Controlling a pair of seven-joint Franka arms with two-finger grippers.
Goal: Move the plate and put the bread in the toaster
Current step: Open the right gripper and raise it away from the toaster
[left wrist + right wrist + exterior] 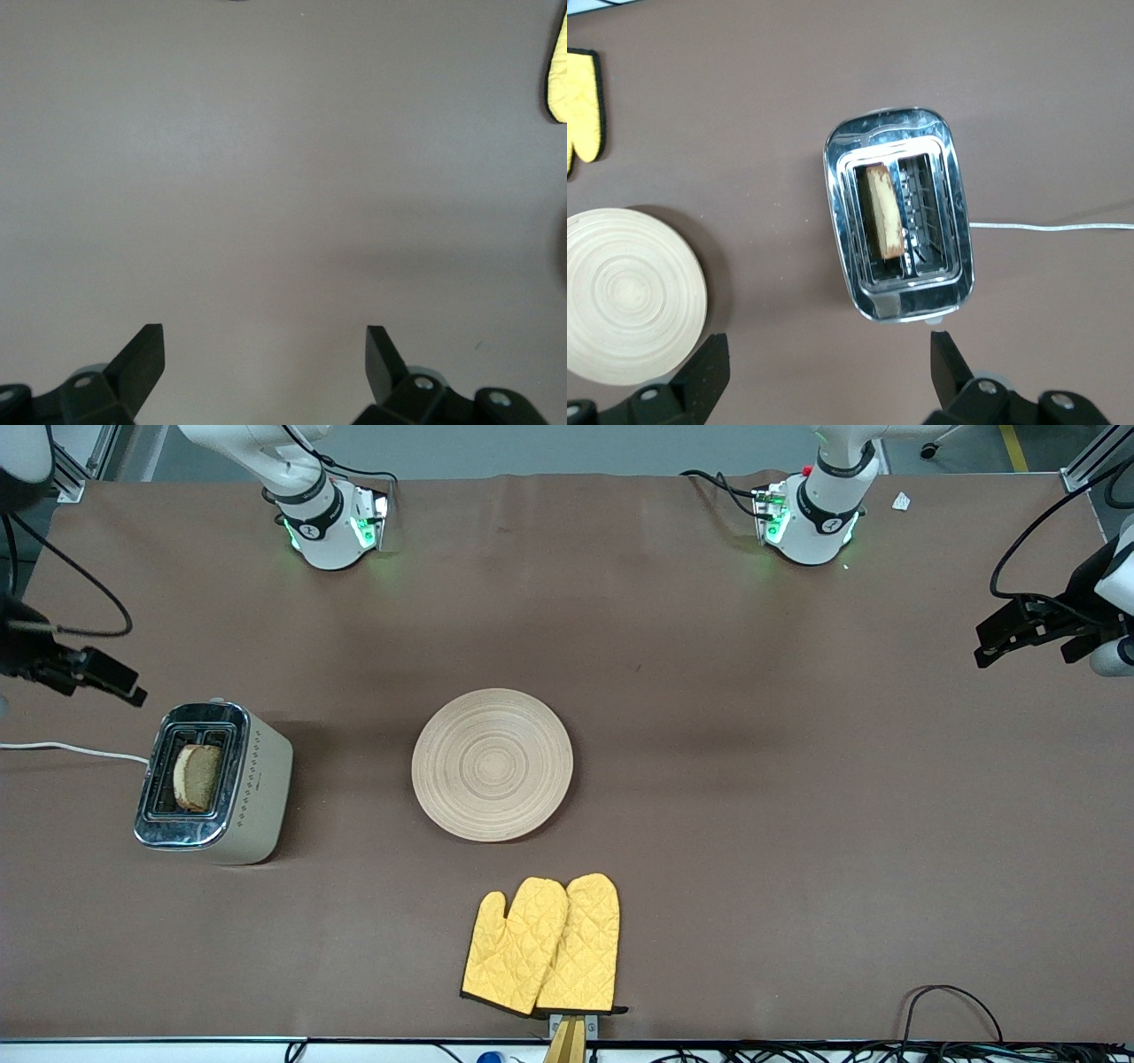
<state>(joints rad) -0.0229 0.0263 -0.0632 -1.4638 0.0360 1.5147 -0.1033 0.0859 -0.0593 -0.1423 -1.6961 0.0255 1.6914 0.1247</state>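
Observation:
The cream toaster (257, 779) with a chrome top stands toward the right arm's end of the table. The brown bread (197, 777) stands in one of its slots; in the right wrist view the bread (884, 211) sits in the toaster's (899, 292) slot closer to the plate. The round wooden plate (492, 764) lies flat and bare mid-table, also visible as the plate (629, 297). My right gripper (124, 685) hangs open and holds nothing over the cloth beside the toaster, as the right gripper (828, 347) shows. My left gripper (985, 651) waits open over bare cloth at the left arm's end, seen too as the left gripper (266, 341).
Two yellow oven mitts (542, 946) lie nearer the front camera than the plate, by the table's edge. The toaster's white cord (71, 749) runs off the right arm's end of the table. A brown cloth (797, 824) covers the table.

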